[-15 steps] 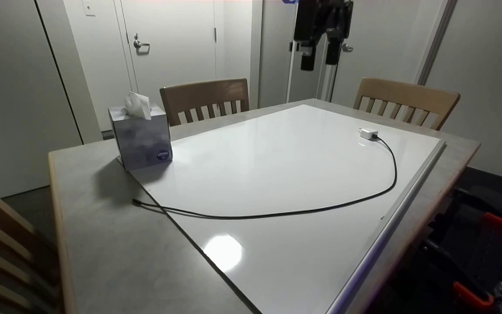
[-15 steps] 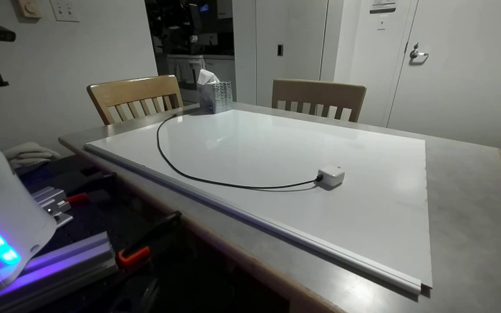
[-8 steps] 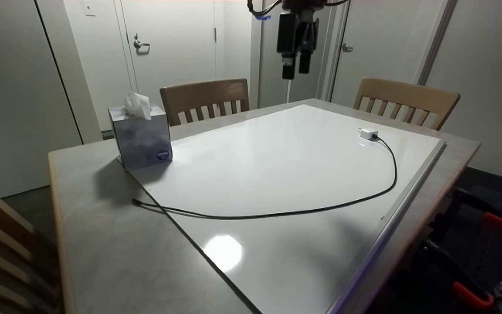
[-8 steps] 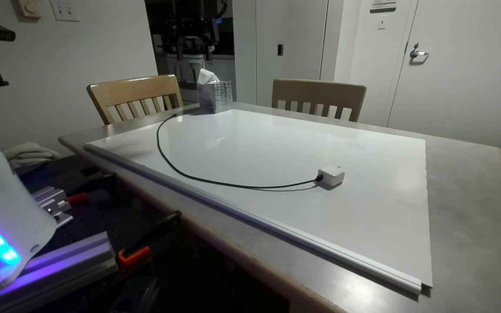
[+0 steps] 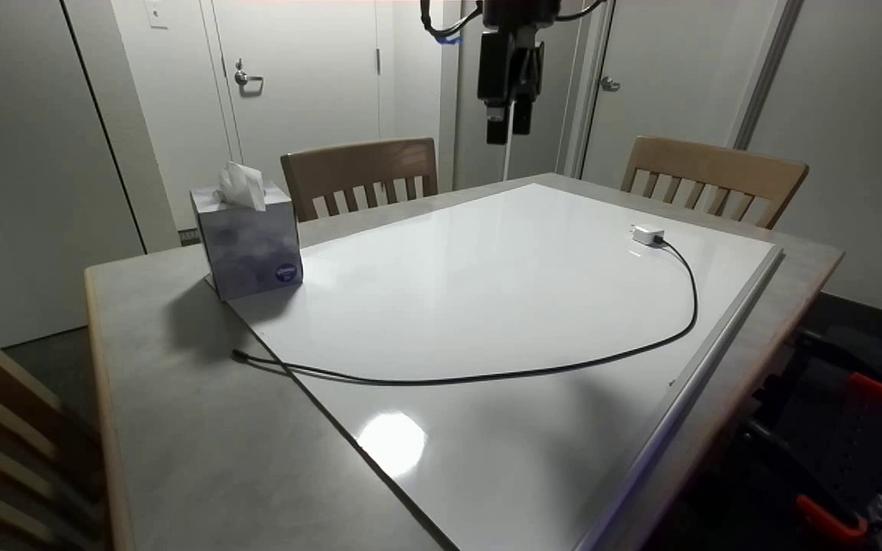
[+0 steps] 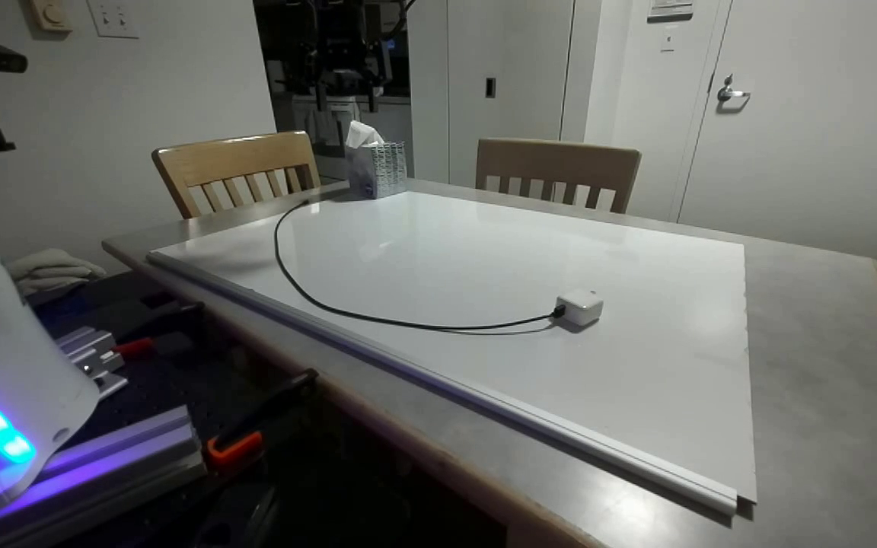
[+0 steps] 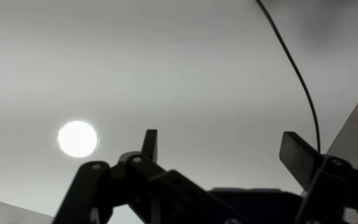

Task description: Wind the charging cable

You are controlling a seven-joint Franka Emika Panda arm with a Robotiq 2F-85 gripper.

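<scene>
The charging cable [image 5: 426, 381] lies in one wide, loose curve over the white board in both exterior views. At one end it is attached to a white plug block [image 6: 581, 307]. Its free black end [image 5: 240, 355] reaches past the board's edge onto the grey table, near the tissue box. High above the board hangs my gripper [image 5: 510, 130], pointing down, apart from everything. In the wrist view the gripper [image 7: 220, 132] has its fingers spread wide with only board between them. There the cable [image 7: 300, 77] runs down at the right and disappears behind the right finger.
A tissue box [image 5: 249, 245] stands at a corner of the white board [image 6: 484, 259]. Wooden chairs [image 6: 560, 164] surround the table. A raised metal rail [image 6: 484, 390] runs along the board's edge on the robot's side, with orange-handled clamps [image 6: 234, 450] beside the table.
My gripper has swung left and come lower in an exterior view, turning as it went. Its shadow now falls on the board. The cable and plug block have stayed put.
</scene>
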